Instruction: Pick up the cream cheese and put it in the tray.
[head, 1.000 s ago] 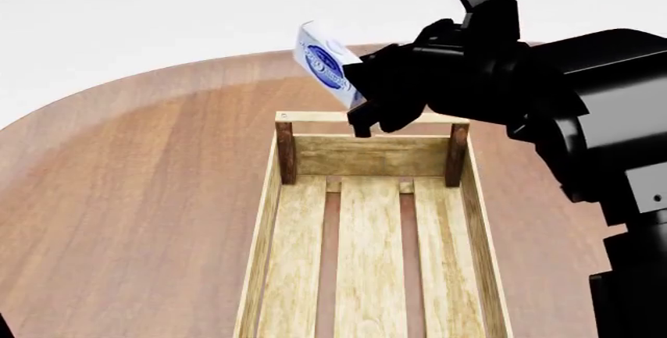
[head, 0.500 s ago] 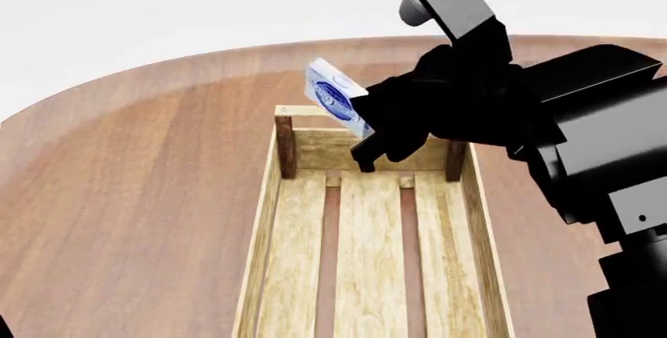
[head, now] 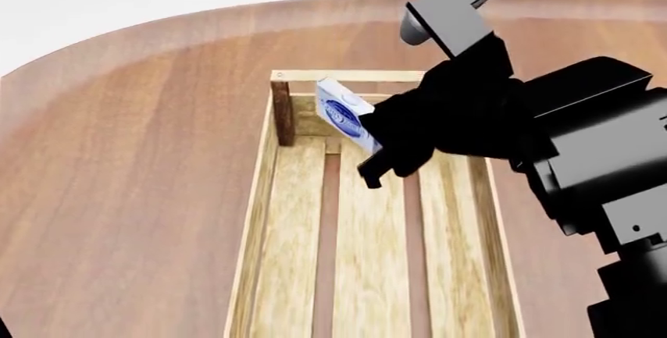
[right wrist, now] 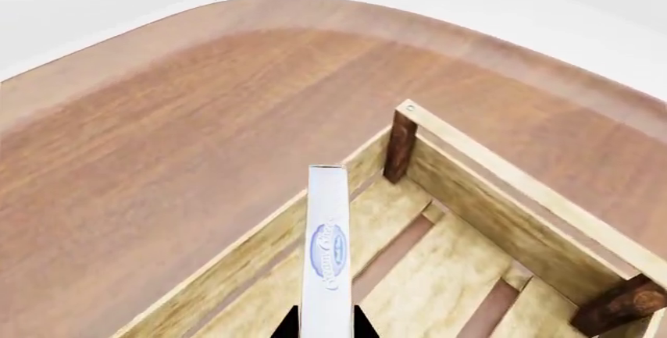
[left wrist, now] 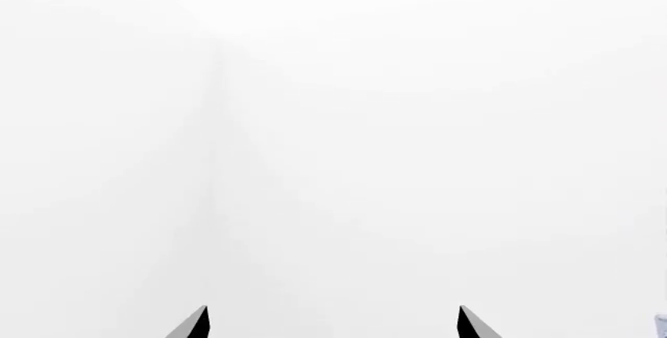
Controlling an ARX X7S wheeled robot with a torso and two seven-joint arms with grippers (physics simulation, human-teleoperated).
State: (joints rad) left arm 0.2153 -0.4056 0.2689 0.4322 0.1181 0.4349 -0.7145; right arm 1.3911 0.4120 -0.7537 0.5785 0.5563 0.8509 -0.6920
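Right fingers [right wrist: 326, 324] pinching cream cheese [head: 345, 115] above tray [head: 273, 197], left fingers [left wrist: 331, 324] spread, seen only in left wrist view

Head view looks steeply down on tray [head: 273, 197] and table [head: 136, 158]; right wrist views same far tray corner close; left wrist faces blank white.

Right claw [head: 367, 158] at frame centre, reaching in from the right on a black arm, clamped tight. Left claw [left wrist: 333, 324] with tips spread apart.
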